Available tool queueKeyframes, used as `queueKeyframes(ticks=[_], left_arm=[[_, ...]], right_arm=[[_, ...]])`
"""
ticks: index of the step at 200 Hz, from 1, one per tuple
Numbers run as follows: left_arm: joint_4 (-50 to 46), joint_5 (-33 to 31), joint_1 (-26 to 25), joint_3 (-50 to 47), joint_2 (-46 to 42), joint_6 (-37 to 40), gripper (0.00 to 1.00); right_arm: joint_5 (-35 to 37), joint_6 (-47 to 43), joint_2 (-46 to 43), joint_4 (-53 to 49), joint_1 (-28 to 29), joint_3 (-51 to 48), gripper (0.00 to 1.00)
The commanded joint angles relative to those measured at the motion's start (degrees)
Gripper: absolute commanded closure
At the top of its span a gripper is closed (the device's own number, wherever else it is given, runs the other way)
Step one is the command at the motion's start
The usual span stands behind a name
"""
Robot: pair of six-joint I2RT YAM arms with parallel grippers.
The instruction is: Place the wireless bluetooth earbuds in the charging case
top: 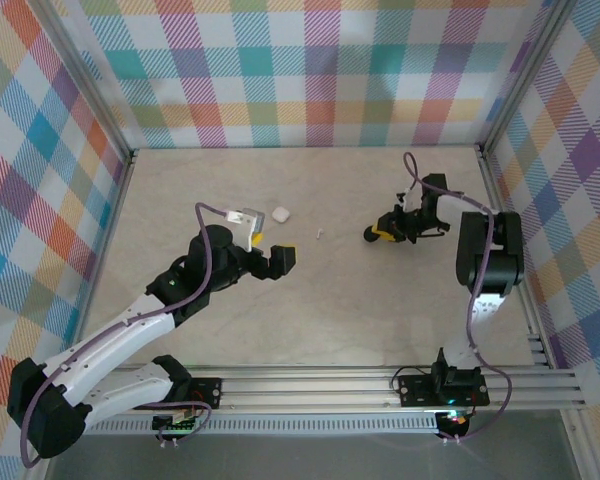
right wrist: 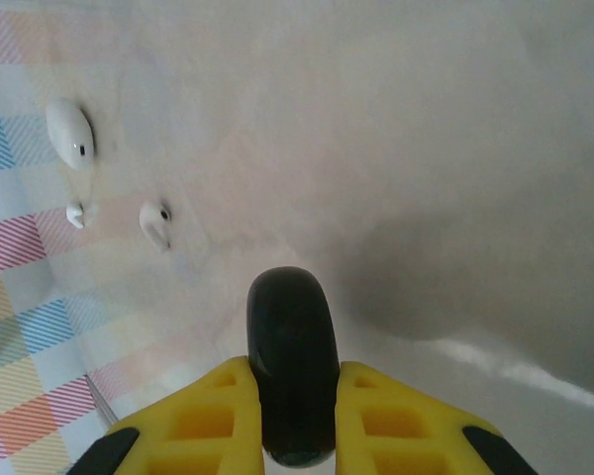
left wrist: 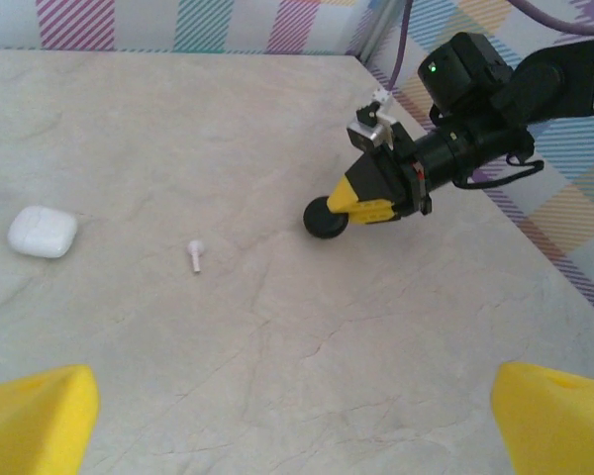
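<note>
One white earbud (top: 321, 234) (left wrist: 195, 253) (right wrist: 156, 223) lies alone on the table between the two arms. Left of it sits the white charging case (top: 280, 214) (left wrist: 42, 231) (right wrist: 69, 134), lid closed. My right gripper (top: 382, 234) (left wrist: 364, 201) (right wrist: 295, 371) is shut on a black charging case (top: 369, 235) (left wrist: 325, 218) (right wrist: 291, 336), low over the table with the case gripped on edge between the yellow fingers. My left gripper (top: 283, 259) (left wrist: 297, 421) stands wide open with nothing between its fingers (left wrist: 35, 421), near and to the left of the earbud, below the white case.
Checkered walls and a metal frame (top: 130, 152) close in the pale marble table (top: 360, 320) on three sides. The arms' base rail (top: 380, 385) runs along the near edge.
</note>
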Motion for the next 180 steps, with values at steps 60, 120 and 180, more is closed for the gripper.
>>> queueKeyframes(ticks=[60, 120, 180], left_arm=[[-3.36, 1.04, 4.94, 0.04, 1.11, -0.74, 0.00], [-5.13, 1.68, 6.84, 0.72, 1.58, -1.00, 0.00], [-9.39, -1.07, 8.43, -1.22, -1.61, -1.00, 0.00]], right_arm=[[2.47, -7.55, 5.98, -13.32, -1.13, 8.30, 0.74], [11.02, -6.93, 2.22, -21.44, -1.10, 12.38, 0.48], [25.05, -6.61, -4.26, -23.59, 8.49, 17.15, 0.57]])
